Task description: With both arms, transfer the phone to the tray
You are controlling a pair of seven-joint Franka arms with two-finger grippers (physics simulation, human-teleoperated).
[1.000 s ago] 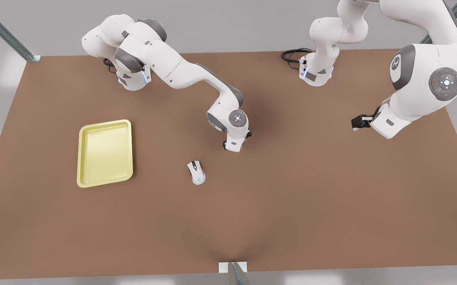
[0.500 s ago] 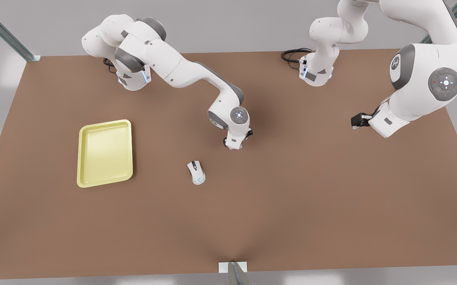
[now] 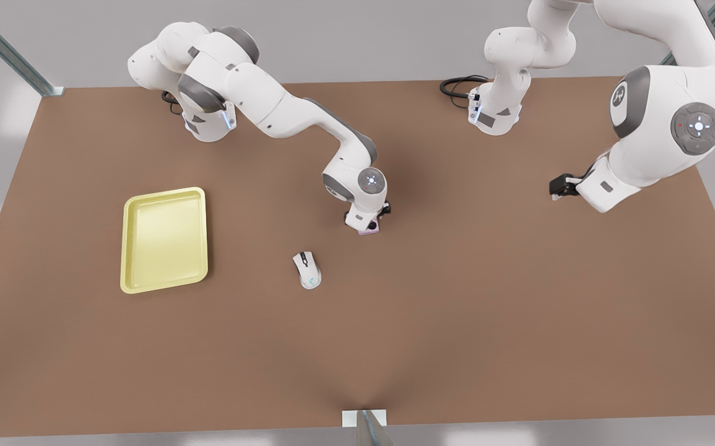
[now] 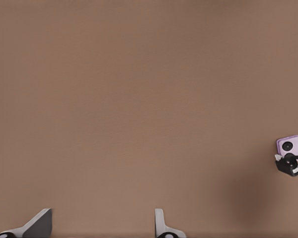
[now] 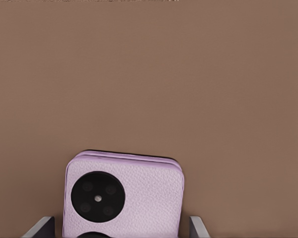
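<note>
Right gripper [image 3: 366, 224] is sitting mid-table with the phone [image 5: 123, 196] between its fingers [image 5: 39, 227] — widely set, one on either side of the case with a small gap showing; whether it is lifted clear of the table [image 3: 456, 297] I cannot tell. The tray [image 3: 164, 239] is lying well off toward the front view's left, beyond the white mouse [image 3: 307, 269], so the carry will run that way and this arm is the nearer one. Left gripper [image 3: 559, 188] is waiting near the front view's right edge, fingers [image 4: 36, 225] spread wide, holding nothing. Against half a second ago, the right wrist is sitting slightly back toward its base — tray and mouse unmoved.
</note>
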